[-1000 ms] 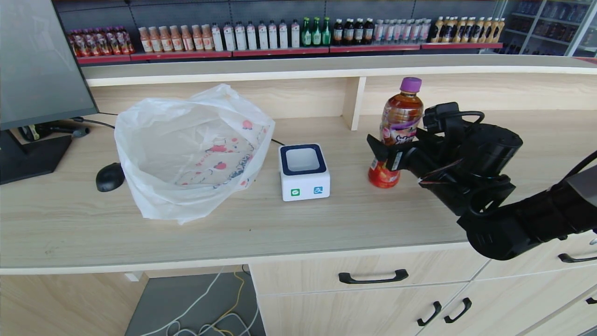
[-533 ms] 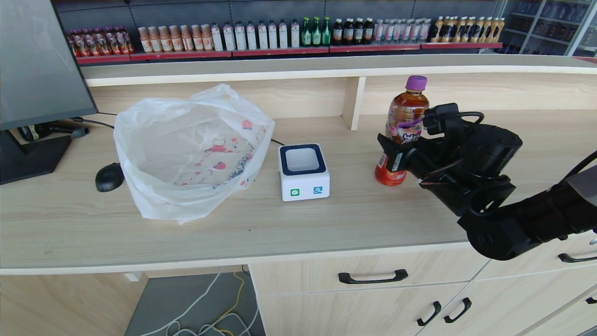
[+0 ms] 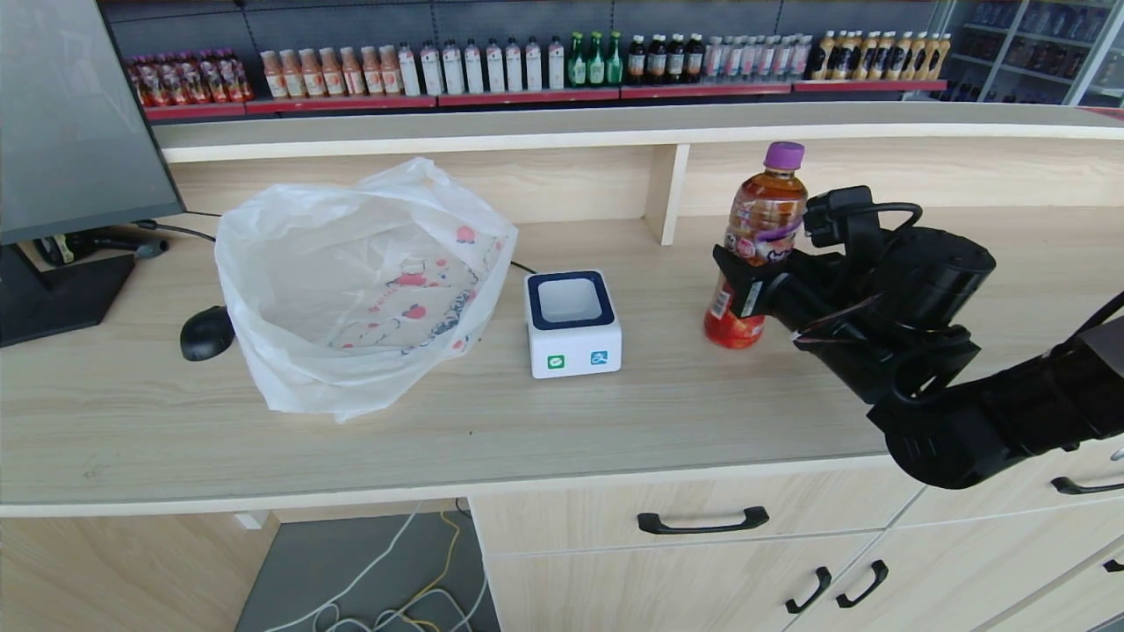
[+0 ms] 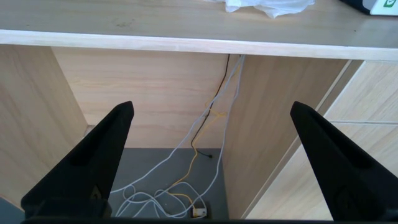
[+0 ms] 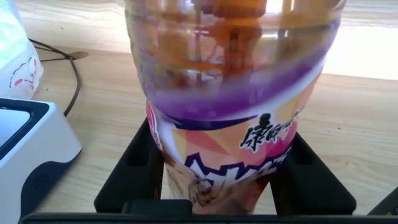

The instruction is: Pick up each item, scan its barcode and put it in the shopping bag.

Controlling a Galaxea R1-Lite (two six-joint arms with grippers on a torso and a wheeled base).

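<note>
— Right of the scanner (image 3: 572,323), what is the right gripper (image 3: 746,285) doing with the bottle (image 3: 762,237)?

— It is clenched on it low down, across the label, with a jaw pressed to either side. The bottle stands cap up and leans a little. Whether its base has left the counter (image 3: 527,421) cannot be told.

— Why hold it so low?

— Probably to keep the white patch on the label uncovered. That patch faces the scanner and looks like the barcode. The scanner's window faces upward, so the bottle would likely have to be carried over it and tipped.

— And the bag (image 3: 351,281)?

— It sits just left of the scanner with its mouth gaping upward, seemingly so a scanned item can be lowered straight in.

— Does anything stand in the way?

— The scanner lies between bottle and bag, so the bottle must pass above it. The bag's limp rim on the scanner's side could snag the base. A mouse (image 3: 207,333) lies left of the scanner beyond the bag, and a monitor (image 3: 70,132) stands farther left. A divider (image 3: 667,189) rises behind the scanner to its right. None of these crosses the path.

— What about the left gripper (image 4: 211,109)?

— Its fingers are spread wide with nothing between them. It hangs lower than the scanner, below the counter's front edge, facing cables (image 4: 205,155) in the gap underneath.
</note>
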